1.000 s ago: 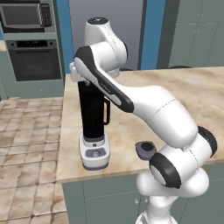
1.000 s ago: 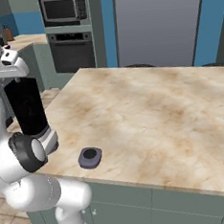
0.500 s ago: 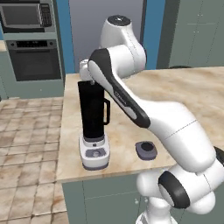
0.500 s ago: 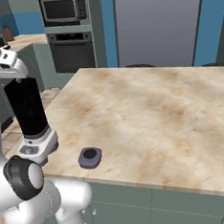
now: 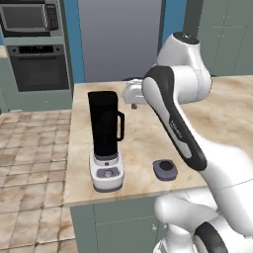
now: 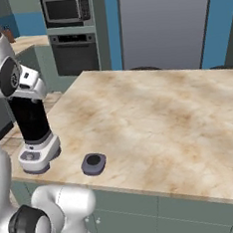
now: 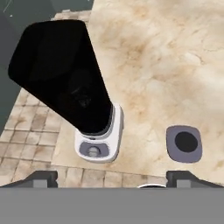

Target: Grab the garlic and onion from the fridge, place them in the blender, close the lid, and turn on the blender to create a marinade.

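1. Risk sits mainly with the lid (image 5: 165, 169), which lies loose on the marble counter (image 6: 153, 115), just beside the blender (image 5: 106, 140) on its handle side and near the counter's front edge; a careless sideways approach could probably nudge it off.
2. The gripper (image 7: 111, 176) hangs above the counter with its jaws spread wide and nothing between them, the two dark tips standing far apart at the bottom of the hand view.
3. The blender jar is tall and stands on a small white base close to the counter's corner, so a brush from the arm's forearm, which passes near the jar in the left base view, might tip or shift it.
4. The jar's dark interior is hard to read from above; whether garlic or onion lies inside cannot be told.
5. The lid has a rounded shape with a central dark hollow, so a grip across its rim may slip if off-centre.
6. The fridge (image 5: 120, 39) stands shut beyond the counter, with the black wall oven (image 5: 39, 68) and the microwave (image 5: 29, 17) beside it; nothing lies between gripper and lid.
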### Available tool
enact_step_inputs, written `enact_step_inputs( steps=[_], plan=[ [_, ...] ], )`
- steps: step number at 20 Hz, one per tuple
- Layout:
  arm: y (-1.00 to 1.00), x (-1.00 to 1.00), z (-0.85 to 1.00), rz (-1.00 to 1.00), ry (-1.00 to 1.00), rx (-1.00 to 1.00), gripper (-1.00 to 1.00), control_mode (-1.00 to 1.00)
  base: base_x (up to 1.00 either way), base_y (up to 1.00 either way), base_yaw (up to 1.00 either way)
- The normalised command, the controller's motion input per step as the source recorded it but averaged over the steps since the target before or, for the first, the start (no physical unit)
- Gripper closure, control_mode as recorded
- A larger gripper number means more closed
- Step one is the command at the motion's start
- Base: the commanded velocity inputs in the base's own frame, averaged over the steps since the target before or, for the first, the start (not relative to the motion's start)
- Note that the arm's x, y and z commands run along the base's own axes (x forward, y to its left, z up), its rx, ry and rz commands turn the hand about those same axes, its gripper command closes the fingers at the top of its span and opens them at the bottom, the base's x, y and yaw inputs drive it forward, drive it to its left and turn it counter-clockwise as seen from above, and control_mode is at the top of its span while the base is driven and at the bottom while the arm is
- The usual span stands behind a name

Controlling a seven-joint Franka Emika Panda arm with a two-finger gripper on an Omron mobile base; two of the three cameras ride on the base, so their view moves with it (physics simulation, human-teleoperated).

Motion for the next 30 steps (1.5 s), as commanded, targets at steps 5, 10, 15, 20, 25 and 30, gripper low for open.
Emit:
enact_step_inputs(
  steps=[5,10,15,20,25,30],
  plan=[
    [-0.77,-0.18,-0.76,0.00,0.08,0.00,-1.00,-1.00,0.00,0.00,0.00],
    [-0.68,0.00,-0.70,0.00,0.18,0.00,-1.00,-1.00,0.00,0.00,0.00],
    [-0.37,0.00,-0.76,0.00,0.19,0.00,-1.00,-1.00,0.00,0.00,0.00],
    [-0.16,0.03,-0.77,0.00,0.22,-0.02,-1.00,-1.00,0.00,0.00,0.00],
    [-0.09,0.07,-0.69,0.00,0.18,-0.07,-1.00,-1.00,0.00,0.00,0.00],
    [-0.27,0.19,-0.42,0.01,0.01,-0.07,-1.00,-1.00,0.00,0.00,0.00]
  ],
)
